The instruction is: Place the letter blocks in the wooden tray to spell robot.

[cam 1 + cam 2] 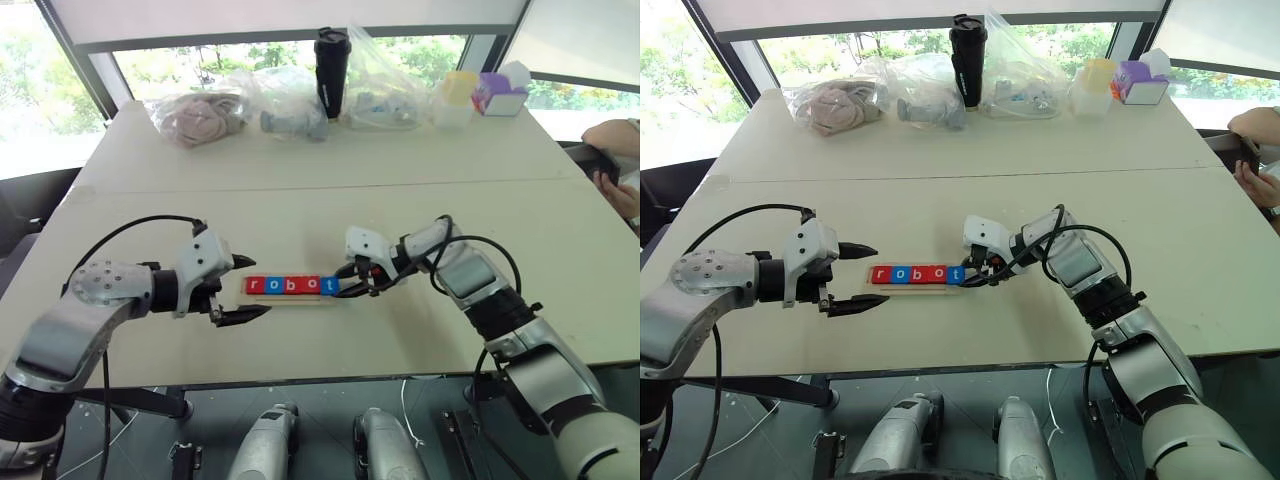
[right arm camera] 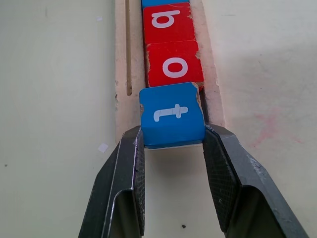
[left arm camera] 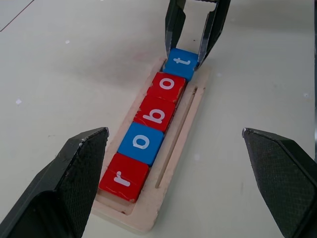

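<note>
- The wooden tray [image 3: 176, 136] lies flat on the pale table [image 1: 300, 190], in the near middle of the tabletop, between the two grippers.
- The letter blocks [image 1: 292, 286] sit in the tray in one row, edge to edge, reading r, o, b, o, t from the robot's left to its right.
- In colour they run: red r [image 3: 124, 177], blue o [image 3: 140, 143], red b [image 3: 155, 113], red o [image 3: 168, 85], blue t [image 3: 181, 62].
- The t block is the last one at the tray's right end; in the right wrist view it looks slightly skewed against the red o beside it.
- The right gripper [image 2: 173, 144] is closed on the blue t, one black finger [image 2: 130, 163] pressed to each side of the tile, at the tray's right end.
- The left gripper [image 1: 862, 277] hangs just off the tray's left end, near the r block but touching nothing; its fingers [image 3: 74, 168] stand wide apart, and it points along the row.
- A narrow groove [image 3: 174, 134] runs along the tray beside the blocks.
- Well beyond the tray, along the table's far edge, stand a black tumbler [image 1: 331, 70], several clear plastic bags [image 1: 290, 105] with things inside, and a purple and white box [image 1: 500, 92].
- Far to the tray's right, at the table's edge, a person's hand [image 1: 622, 190] shows.
</note>
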Robot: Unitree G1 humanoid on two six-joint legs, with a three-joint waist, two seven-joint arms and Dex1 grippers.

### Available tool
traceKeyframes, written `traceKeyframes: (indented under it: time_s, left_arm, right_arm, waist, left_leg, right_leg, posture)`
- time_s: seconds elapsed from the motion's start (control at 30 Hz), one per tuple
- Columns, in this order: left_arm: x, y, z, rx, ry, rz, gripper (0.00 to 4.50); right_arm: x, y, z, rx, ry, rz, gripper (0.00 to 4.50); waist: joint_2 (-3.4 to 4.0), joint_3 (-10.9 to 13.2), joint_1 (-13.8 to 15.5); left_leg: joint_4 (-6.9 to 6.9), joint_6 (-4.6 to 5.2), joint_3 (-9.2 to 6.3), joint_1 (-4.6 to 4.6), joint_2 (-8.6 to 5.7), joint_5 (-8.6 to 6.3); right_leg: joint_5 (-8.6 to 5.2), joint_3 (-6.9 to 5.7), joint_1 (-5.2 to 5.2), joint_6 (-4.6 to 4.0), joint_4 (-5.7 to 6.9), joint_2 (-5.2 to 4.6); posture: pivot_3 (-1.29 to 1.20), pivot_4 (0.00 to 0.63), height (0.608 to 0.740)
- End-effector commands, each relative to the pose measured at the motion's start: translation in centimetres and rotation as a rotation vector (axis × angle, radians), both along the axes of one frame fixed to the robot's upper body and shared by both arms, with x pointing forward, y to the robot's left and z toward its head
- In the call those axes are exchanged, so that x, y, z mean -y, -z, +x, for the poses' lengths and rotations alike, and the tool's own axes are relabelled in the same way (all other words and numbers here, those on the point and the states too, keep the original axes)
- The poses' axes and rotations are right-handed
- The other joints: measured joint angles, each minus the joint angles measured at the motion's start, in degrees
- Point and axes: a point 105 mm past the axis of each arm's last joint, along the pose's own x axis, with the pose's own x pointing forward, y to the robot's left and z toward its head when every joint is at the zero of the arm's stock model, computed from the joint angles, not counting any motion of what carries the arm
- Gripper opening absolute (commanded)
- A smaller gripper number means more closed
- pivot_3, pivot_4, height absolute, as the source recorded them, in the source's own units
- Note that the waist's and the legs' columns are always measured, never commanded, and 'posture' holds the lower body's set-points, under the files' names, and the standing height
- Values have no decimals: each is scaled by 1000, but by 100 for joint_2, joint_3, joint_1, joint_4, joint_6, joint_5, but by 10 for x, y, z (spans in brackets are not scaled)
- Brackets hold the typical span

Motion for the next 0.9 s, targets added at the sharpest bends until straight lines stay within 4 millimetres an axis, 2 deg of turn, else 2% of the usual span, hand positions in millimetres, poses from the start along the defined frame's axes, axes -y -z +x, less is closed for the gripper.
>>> traceKeyframes:
  time_s: [0.03,0.4,0.5,0.6,0.63,0.8,0.9]
  left_arm:
    - [2,-5,0,31,6,0,4500]
    - [4,-4,2,35,9,-6,4500]
    - [4,-5,2,37,9,-7,4500]
    - [4,-4,3,37,8,-7,4500]
    - [3,-4,3,37,8,-6,4500]
    - [1,-5,3,38,3,-3,4500]
    - [0,-6,4,38,1,1,4500]
  right_arm:
    - [-5,-9,2,27,-10,7,1107]
    - [-5,-10,5,40,15,13,1107]
    - [-5,-11,5,46,16,21,2558]
    - [-6,-21,8,76,26,52,4219]
    - [-6,-24,8,83,28,58,4468]
    - [-7,-50,6,108,43,153,4468]
    - [-6,-54,-1,103,42,175,4468]
  waist:
    - [0,0,-1]
    - [0,0,1]
    - [0,0,0]
    - [0,0,2]
    - [0,0,3]
    - [0,0,3]
    - [0,0,3]
  left_leg:
    - [0,0,0,0,0,0]
    - [0,0,0,0,0,0]
    - [0,0,0,0,0,0]
    - [0,0,0,0,0,0]
    - [0,0,0,0,0,0]
    - [0,0,0,-1,-1,0]
    - [-1,0,-1,-1,0,0]
  right_leg:
    - [0,0,0,0,0,0]
    - [0,0,0,0,0,0]
    - [0,0,1,0,0,0]
    - [0,0,0,0,0,0]
    - [0,0,0,0,0,0]
    - [0,0,-2,0,0,0]
    - [0,1,-2,1,0,-1]
  posture:
    - [0,150,740]
    - [0,150,740]
    - [0,150,740]
    - [0,150,740]
    - [0,150,740]
    - [0,150,740]
    - [0,150,740]
